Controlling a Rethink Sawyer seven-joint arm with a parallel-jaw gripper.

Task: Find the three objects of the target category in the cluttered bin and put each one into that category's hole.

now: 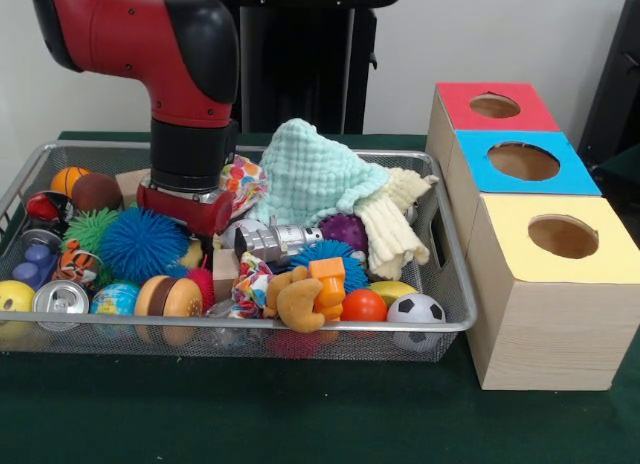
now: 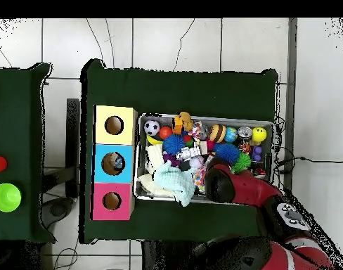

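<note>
Nearest the front camera, the dark green cloth-covered bench (image 1: 300,414) is showing bare in front of the bin (image 1: 240,326), the shallow silver wire-mesh basket with a thick metal rim. Along its near wall are sitting a yellow ball (image 1: 14,296), a silver drink can (image 1: 60,298), a blue-green globe ball (image 1: 116,298), a toy burger (image 1: 168,296), an orange block (image 1: 327,281), an orange ball (image 1: 363,305) and a black-and-white football (image 1: 416,308). Clear wrinkled plastic (image 1: 232,334) seems to be lying low against the mesh under these toys, but its outline is too faint to count the three objects.

Further in, a spiky blue ball (image 1: 142,244) is lying just beside the red and black arm (image 1: 185,114), which is reaching down into the bin's middle. The claw (image 1: 190,212) is buried among the toys, its fingers hidden, so I cannot tell whether it is released or clenched. Behind it, a mint knitted cloth (image 1: 312,174) and a cream cloth (image 1: 395,224) are draping over other things.

Beside the bin, three pale wooden boxes are standing in a row: yellow-topped (image 1: 550,284) nearest, then blue-topped (image 1: 480,184) with the hole (image 1: 523,161), then red-topped (image 1: 440,114). In the overhead view something dim is showing inside the blue hole.
</note>
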